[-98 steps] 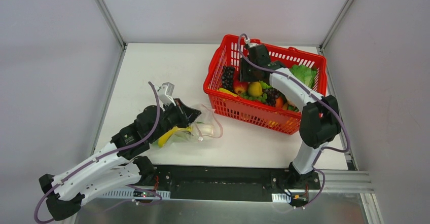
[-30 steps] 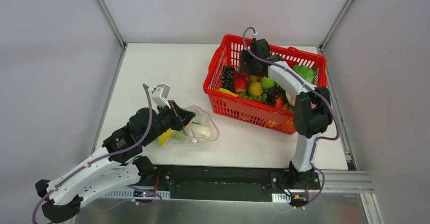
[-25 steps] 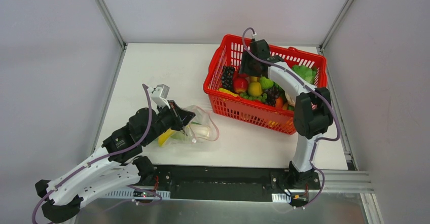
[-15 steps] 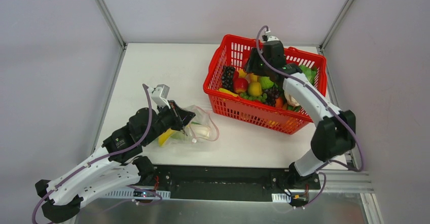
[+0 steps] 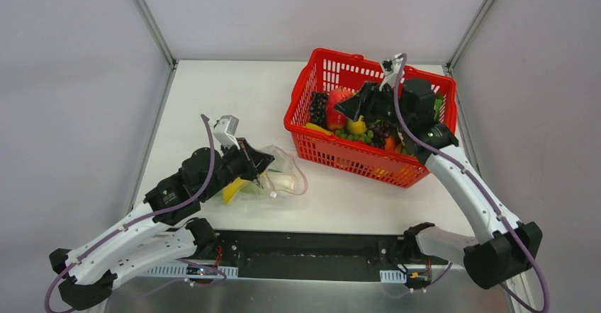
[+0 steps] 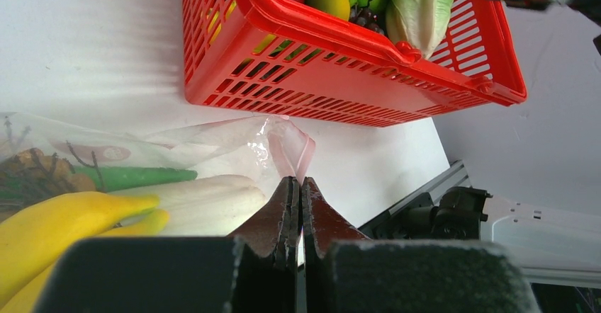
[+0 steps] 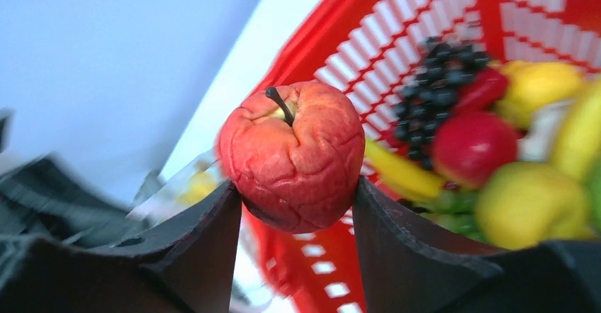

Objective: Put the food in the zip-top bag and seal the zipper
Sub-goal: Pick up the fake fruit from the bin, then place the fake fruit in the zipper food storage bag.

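My right fingers (image 7: 205, 249) pinch a round red plastic apple (image 7: 294, 154) above the red mesh basket (image 5: 354, 161), and my left fingers (image 6: 273, 221) pinch the clear dotted plastic bag (image 6: 212, 139) beside that basket, to receive it.

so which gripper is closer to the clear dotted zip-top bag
Left. The left gripper pinches the clear dotted zip-top bag at its mouth edge; the right gripper holds a red apple above the red mesh basket, apart from the bag.
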`<state>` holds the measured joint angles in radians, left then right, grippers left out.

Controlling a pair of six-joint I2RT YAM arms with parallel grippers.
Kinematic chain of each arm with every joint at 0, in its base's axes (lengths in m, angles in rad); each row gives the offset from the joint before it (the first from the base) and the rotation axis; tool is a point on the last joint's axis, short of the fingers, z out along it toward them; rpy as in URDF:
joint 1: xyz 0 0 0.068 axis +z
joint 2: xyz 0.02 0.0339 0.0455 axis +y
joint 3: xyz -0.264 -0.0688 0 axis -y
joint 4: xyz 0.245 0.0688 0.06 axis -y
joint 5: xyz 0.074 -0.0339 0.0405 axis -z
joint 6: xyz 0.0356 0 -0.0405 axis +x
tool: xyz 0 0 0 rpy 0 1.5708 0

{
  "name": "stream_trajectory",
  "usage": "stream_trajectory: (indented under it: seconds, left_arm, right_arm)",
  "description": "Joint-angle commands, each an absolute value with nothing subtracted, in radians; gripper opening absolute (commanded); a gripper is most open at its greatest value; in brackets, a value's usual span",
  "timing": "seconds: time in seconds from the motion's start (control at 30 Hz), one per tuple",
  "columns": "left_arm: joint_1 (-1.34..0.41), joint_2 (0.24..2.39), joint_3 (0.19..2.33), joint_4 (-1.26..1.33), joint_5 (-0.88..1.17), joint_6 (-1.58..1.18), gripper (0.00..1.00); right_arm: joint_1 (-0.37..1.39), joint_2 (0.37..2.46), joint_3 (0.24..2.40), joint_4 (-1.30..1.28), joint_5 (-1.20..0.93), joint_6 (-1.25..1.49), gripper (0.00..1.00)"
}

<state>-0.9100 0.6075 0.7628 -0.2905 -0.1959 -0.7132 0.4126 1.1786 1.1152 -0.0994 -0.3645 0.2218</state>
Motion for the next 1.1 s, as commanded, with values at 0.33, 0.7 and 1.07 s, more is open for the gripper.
stream_trajectory:
  seconds: [0.33,0.7,1.07]
  left_arm:
    - [-0.908,0.623,0.857,-0.23,-0.191,-0.698,0.0]
    - [-0.908,0.613,0.862,-0.182,-0.109,-0.737,0.0]
    - [-0.905,0.557,0.876,-0.153,-0.14,-0.732,0.0]
  right_arm:
    - [0.755,1.038,0.977,-0.168,-0.754,0.12,0.47]
    - [0.925,1.203,1.083,-0.184,-0.454,0.069,0.51]
    - [1.029,1.264,1.174,-0.145,-0.082,0.021,0.79]
